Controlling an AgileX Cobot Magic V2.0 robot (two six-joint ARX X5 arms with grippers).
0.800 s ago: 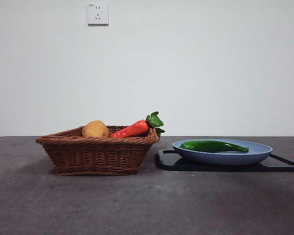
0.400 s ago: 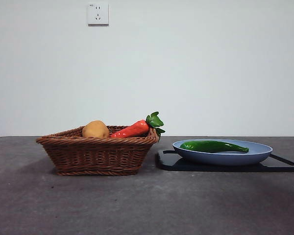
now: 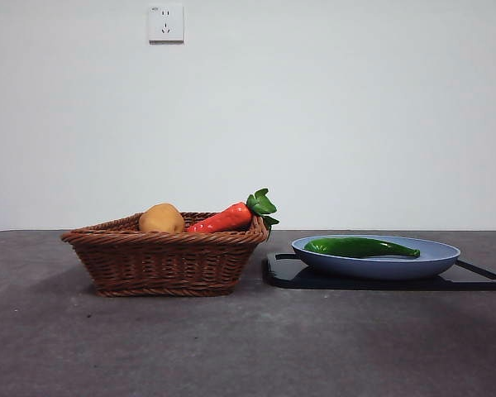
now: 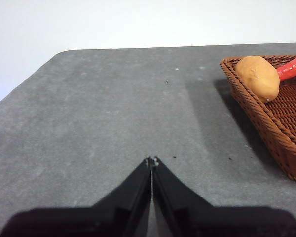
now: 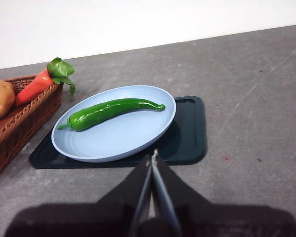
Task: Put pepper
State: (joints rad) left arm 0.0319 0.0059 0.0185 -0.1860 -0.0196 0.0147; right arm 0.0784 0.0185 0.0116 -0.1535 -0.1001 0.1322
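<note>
The pepper [image 3: 360,246] [image 5: 108,111], long, glossy and dark green, lies across a light-blue plate [image 3: 434,258] [image 5: 123,140] on the right side of the table. In the right wrist view my right gripper [image 5: 153,154] is shut and empty, hanging just short of the plate's near rim, apart from the pepper. My left gripper [image 4: 151,161] is shut too, over bare table some way from the wicker basket [image 4: 281,123]. Neither arm appears in the front view.
The plate rests on a black board [image 3: 471,279] [image 5: 190,133]. Left of it stands the brown wicker basket [image 3: 161,260] [image 5: 15,128] holding a potato [image 3: 160,218] [image 4: 258,77] and a red-orange vegetable with a leafy top [image 3: 227,217] [image 5: 37,85]. A white wall runs behind the table.
</note>
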